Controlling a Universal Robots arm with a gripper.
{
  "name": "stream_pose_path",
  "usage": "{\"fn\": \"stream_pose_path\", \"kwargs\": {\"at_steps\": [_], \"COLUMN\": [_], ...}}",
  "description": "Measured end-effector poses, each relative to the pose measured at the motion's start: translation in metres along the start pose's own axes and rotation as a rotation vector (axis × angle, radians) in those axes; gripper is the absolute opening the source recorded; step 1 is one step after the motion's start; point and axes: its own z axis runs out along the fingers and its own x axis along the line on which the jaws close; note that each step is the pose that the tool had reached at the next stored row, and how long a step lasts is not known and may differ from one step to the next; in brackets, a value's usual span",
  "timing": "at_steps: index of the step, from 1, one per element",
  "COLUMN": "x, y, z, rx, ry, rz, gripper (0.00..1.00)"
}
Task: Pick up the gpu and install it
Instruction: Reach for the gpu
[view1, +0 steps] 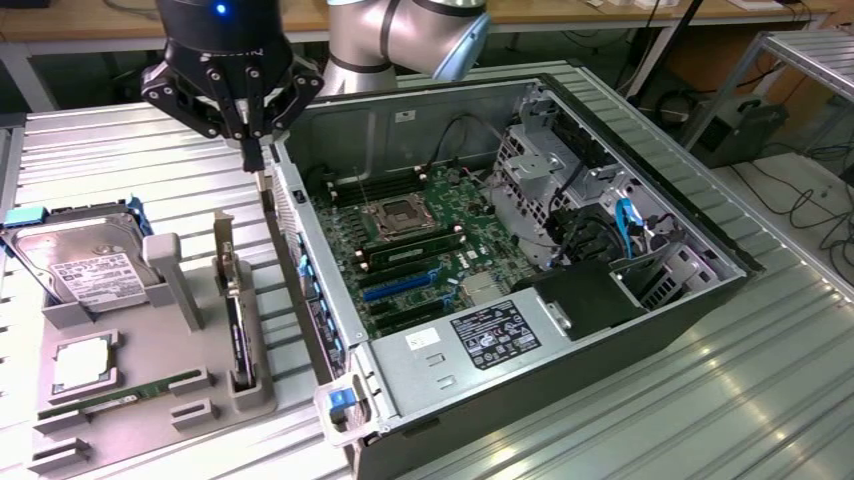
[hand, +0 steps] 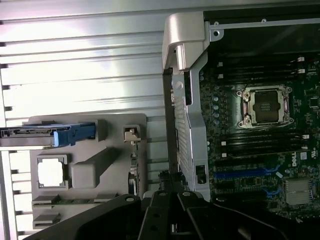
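Looks like the job has barely begun: the gpu stands on edge in the grey parts tray, just beside the open computer case, with nothing touching it. The gripper hovers clear of it, clenched and, as far as I can tell, on nothing. In the exterior view the card lies at about six o'clock from it. The blue expansion slots sit bare, so both the pickup and the seating are left.
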Motion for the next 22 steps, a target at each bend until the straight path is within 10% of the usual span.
{"fn": "stream_pose_path", "kwargs": {"at_steps": [22], "x": [0.013], "y": [-0.0010], "z": [-0.0004], "rx": [0.0001], "ry": [0.0001], "rz": [0.000], "gripper": [0.11]}}
